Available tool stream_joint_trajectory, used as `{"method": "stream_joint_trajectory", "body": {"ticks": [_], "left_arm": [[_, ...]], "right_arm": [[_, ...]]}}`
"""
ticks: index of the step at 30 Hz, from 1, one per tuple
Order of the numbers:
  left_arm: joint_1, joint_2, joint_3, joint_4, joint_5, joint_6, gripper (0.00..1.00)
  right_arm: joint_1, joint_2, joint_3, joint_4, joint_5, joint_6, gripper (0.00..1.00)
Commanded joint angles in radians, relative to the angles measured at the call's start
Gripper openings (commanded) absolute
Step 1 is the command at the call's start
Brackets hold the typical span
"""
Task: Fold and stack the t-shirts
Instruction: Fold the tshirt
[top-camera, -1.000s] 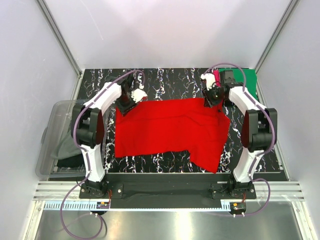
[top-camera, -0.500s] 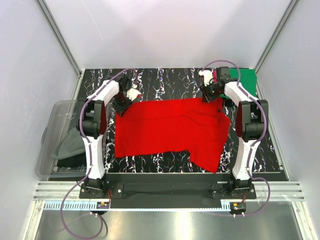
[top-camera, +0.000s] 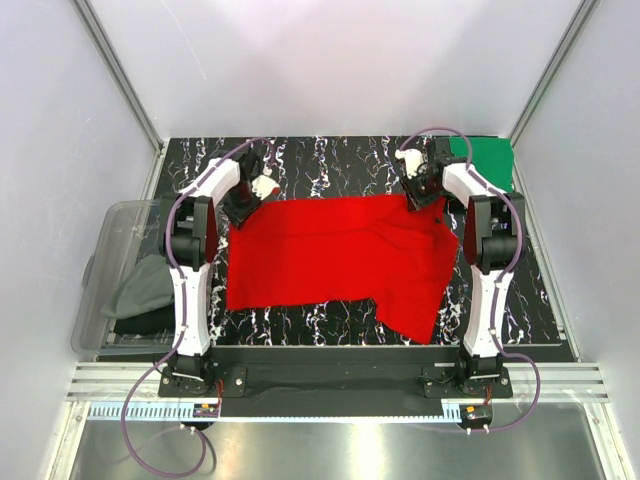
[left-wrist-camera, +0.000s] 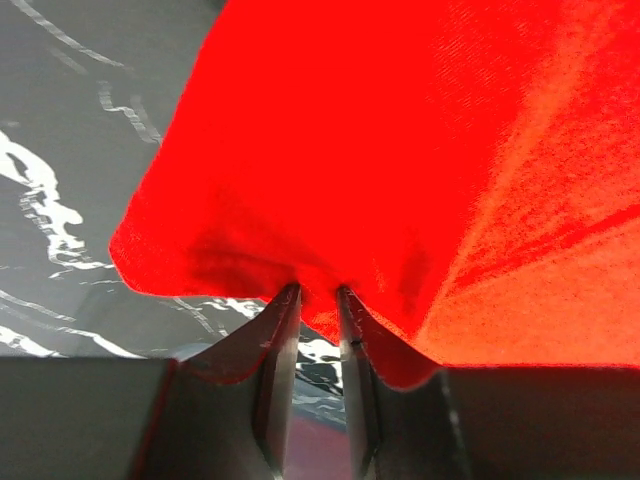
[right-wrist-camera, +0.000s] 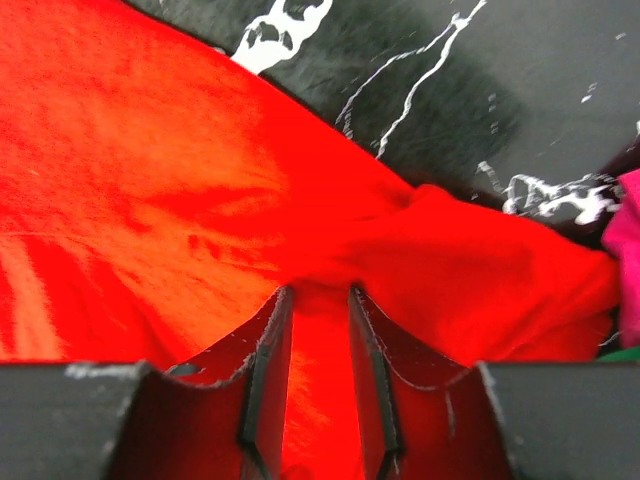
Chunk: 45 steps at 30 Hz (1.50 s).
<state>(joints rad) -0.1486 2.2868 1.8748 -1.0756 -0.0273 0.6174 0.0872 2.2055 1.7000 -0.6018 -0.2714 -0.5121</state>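
The table (top-camera: 330, 150) carries the red t-shirt (top-camera: 330, 250), spread from both grippers back toward the arm bases. A folded green t-shirt (top-camera: 487, 160) sits just outboard of the right gripper (right-wrist-camera: 320, 292), a pink one (right-wrist-camera: 625, 240) apparently beside it. The left gripper (left-wrist-camera: 318, 292) and the right gripper each clench a far corner of the red cloth. Light and limp, it will likely sag; corner holds suit it.

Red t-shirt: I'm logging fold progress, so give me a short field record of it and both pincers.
red t-shirt: spread on the table, not yet folded
left pincer: shut on its far-left corner
right pincer: shut on its far-right corner
green t-shirt: folded, far-right table corner
pink t-shirt: just a sliver by the right pincer
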Motion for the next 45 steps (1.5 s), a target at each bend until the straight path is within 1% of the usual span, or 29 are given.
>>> {"method": "stream_joint_trajectory", "body": {"ticks": [1, 7, 12, 17, 19, 21, 23, 24, 27, 30, 33, 35, 37, 38, 39, 41, 45], "left_arm": [[0.026, 0.048, 0.035, 0.061, -0.088, -0.004, 0.24], [0.053, 0.073, 0.064, 0.074, -0.132, -0.001, 0.24], [0.06, 0.043, 0.083, 0.101, -0.157, 0.001, 0.25], [0.06, 0.017, 0.092, 0.115, -0.177, 0.011, 0.26], [0.058, -0.006, 0.096, 0.117, -0.154, -0.002, 0.26], [0.054, -0.056, 0.104, 0.115, -0.105, -0.022, 0.27], [0.032, -0.12, 0.107, 0.117, -0.062, -0.022, 0.3], [0.023, -0.142, 0.109, 0.118, -0.056, -0.015, 0.31], [-0.023, -0.22, 0.112, 0.131, -0.054, 0.007, 0.32], [-0.052, -0.268, 0.104, 0.148, -0.034, 0.01, 0.35], [-0.08, -0.28, 0.049, 0.146, -0.062, 0.027, 0.36], [-0.095, -0.3, -0.021, 0.148, -0.066, 0.038, 0.36], [-0.098, -0.322, -0.092, 0.146, -0.056, 0.036, 0.36], [-0.098, -0.343, -0.115, 0.143, -0.024, 0.039, 0.36], [-0.1, -0.357, -0.167, 0.14, -0.01, 0.042, 0.36], [-0.108, -0.397, -0.218, 0.138, 0.003, 0.045, 0.35], [-0.114, -0.454, -0.336, 0.134, 0.05, 0.019, 0.35]], "right_arm": [[0.009, 0.033, 0.056, -0.026, 0.054, -0.002, 0.36], [0.014, 0.077, 0.092, -0.027, 0.101, 0.004, 0.36], [0.014, 0.129, 0.128, -0.023, 0.149, 0.006, 0.35], [0.016, 0.134, 0.154, -0.023, 0.141, 0.007, 0.35], [0.016, 0.1, 0.145, -0.026, 0.132, 0.007, 0.34], [0.014, 0.033, 0.135, -0.026, 0.118, 0.004, 0.35], [0.016, -0.019, 0.116, -0.024, 0.109, 0.003, 0.35], [0.016, -0.074, 0.11, -0.024, 0.095, 0.0, 0.35], [0.016, -0.172, 0.072, -0.007, 0.087, -0.003, 0.36], [0.014, -0.226, 0.033, 0.031, 0.09, 0.001, 0.38], [0.014, -0.242, 0.02, 0.034, 0.094, 0.003, 0.38], [0.014, -0.262, 0.0, 0.034, 0.093, 0.0, 0.38], [0.014, -0.28, -0.017, 0.031, 0.078, -0.009, 0.38], [0.016, -0.306, -0.042, 0.027, 0.043, -0.017, 0.38], [0.016, -0.317, -0.055, 0.019, 0.017, -0.034, 0.38], [0.026, -0.348, -0.098, -0.032, -0.034, -0.067, 0.38], [0.072, -0.42, -0.218, -0.039, -0.063, -0.202, 0.38]]}}
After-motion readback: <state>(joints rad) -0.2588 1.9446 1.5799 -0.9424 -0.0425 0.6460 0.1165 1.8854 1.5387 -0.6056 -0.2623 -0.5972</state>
